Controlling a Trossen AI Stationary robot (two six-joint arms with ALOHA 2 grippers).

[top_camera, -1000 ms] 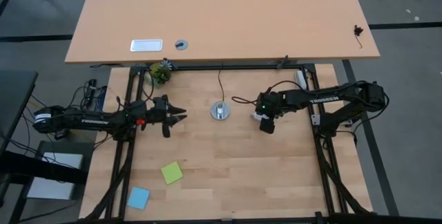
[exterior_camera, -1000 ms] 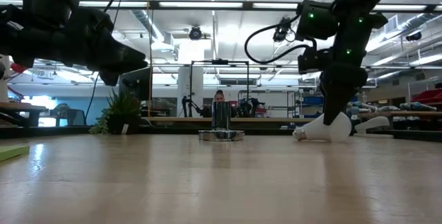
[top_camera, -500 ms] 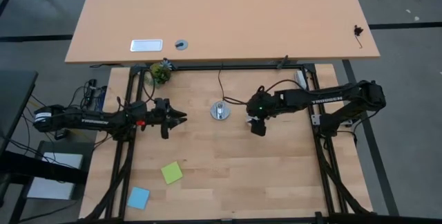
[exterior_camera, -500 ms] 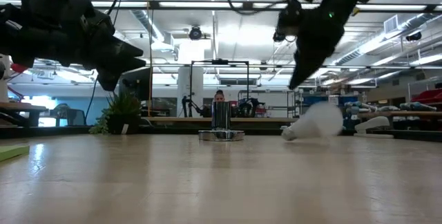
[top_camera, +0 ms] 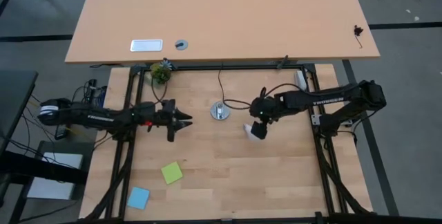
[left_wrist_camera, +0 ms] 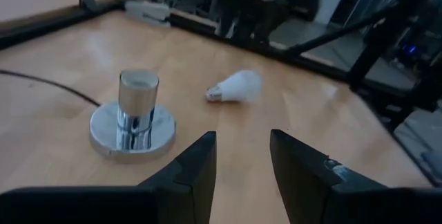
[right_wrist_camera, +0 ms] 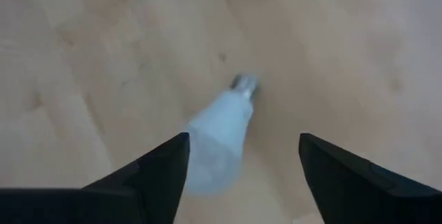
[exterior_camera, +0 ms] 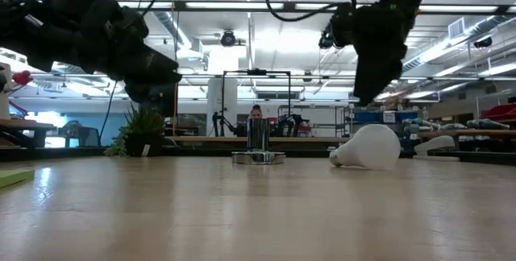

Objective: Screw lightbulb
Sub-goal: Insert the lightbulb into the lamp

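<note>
The white lightbulb lies on its side on the table, its metal screw base pointing toward the silver socket disc with its black cord. My right gripper hovers open above the bulb, one finger on either side, clear of it as the low view shows. My left gripper is open and empty, left of the socket and above the table. In the left wrist view the socket and the bulb lie ahead of its fingers.
A small potted plant stands at the far left corner. A green sticky note and a blue one lie near the front left. Bare wood lies between the socket and the near edge.
My right gripper has risen off the bulb and gone a little toward the table's left. The bulb has shifted slightly toward the socket and lies on its side. My left gripper has moved a little toward the socket.
</note>
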